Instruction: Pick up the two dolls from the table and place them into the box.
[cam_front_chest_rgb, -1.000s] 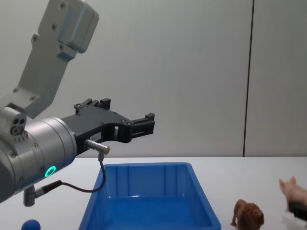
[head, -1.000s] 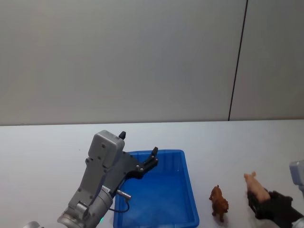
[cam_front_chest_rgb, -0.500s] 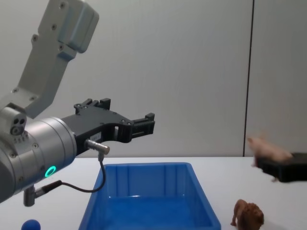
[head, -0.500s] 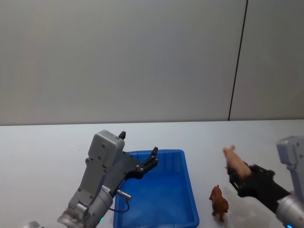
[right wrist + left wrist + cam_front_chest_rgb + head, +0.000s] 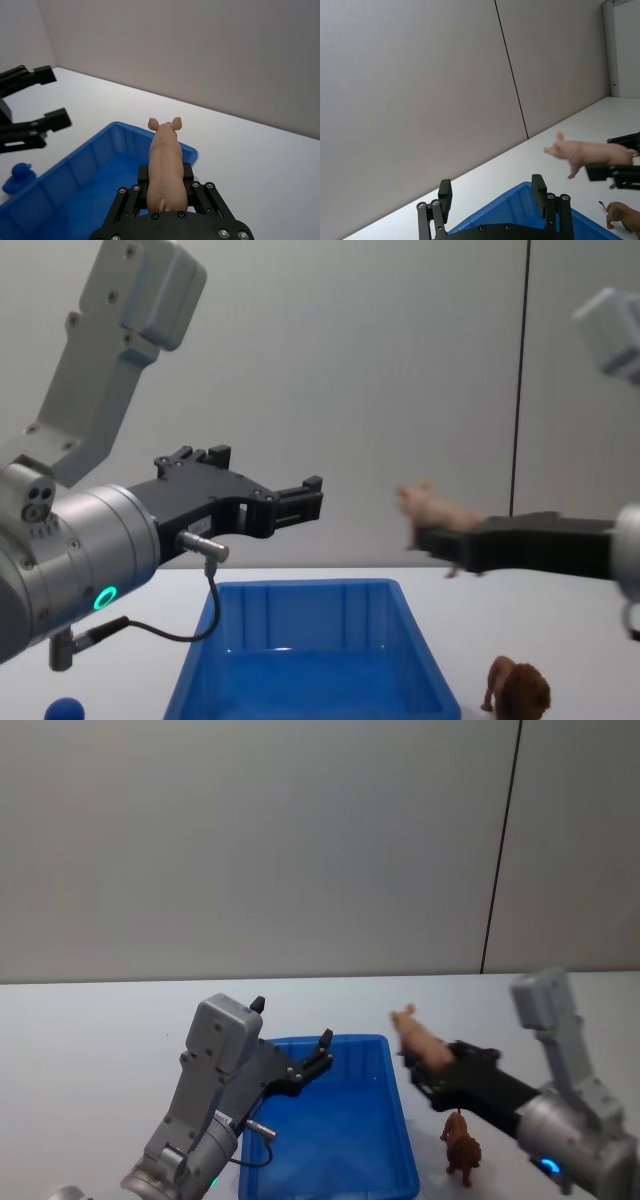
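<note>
A blue rubber duck (image 5: 66,708) sits at the left of the table (image 5: 80,1040), half cut off by the chest view's lower edge. The left gripper (image 5: 491,192) hangs over the left side of the box (image 5: 400,1120), fingers spread and empty. The box's near end is cut off in both body views. The right gripper (image 5: 440,538) is clamped on the pig (image 5: 418,1038), held in the air by the box's right rim. Its hindquarters are hidden between the fingers. The lion (image 5: 462,1148) stands on the table right of the box.
</note>
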Action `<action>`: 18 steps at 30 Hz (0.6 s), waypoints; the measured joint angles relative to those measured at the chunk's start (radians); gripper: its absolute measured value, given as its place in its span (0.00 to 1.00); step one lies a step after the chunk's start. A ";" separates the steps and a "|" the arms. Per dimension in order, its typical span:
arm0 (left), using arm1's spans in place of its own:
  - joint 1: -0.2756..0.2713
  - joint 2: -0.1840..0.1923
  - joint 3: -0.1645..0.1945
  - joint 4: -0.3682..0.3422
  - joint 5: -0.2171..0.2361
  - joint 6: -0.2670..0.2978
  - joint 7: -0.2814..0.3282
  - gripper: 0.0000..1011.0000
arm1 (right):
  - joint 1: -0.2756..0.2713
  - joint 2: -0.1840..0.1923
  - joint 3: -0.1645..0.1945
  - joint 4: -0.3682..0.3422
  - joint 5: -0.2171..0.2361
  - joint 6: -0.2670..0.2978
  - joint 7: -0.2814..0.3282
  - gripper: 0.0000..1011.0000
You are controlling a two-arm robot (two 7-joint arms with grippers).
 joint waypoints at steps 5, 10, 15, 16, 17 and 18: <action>0.000 0.000 0.000 0.000 0.000 0.000 0.000 0.99 | 0.047 -0.040 -0.025 0.047 -0.006 0.035 0.039 0.43; 0.000 0.000 0.000 0.000 0.000 0.000 0.000 0.99 | 0.084 -0.074 -0.047 0.095 -0.016 0.054 0.065 0.57; 0.000 0.000 0.000 0.000 0.000 0.000 0.000 0.99 | 0.108 -0.097 -0.067 0.127 -0.031 0.061 0.084 0.76; 0.000 0.000 0.000 0.000 0.000 0.000 0.000 0.99 | 0.109 -0.098 -0.068 0.129 -0.032 0.061 0.085 0.76; 0.000 0.000 0.000 0.000 0.000 0.000 0.000 0.99 | 0.111 -0.100 -0.071 0.131 -0.036 0.060 0.088 0.81; 0.000 0.000 0.000 0.000 0.000 0.000 0.000 0.99 | 0.112 -0.100 -0.072 0.131 -0.038 0.059 0.089 0.83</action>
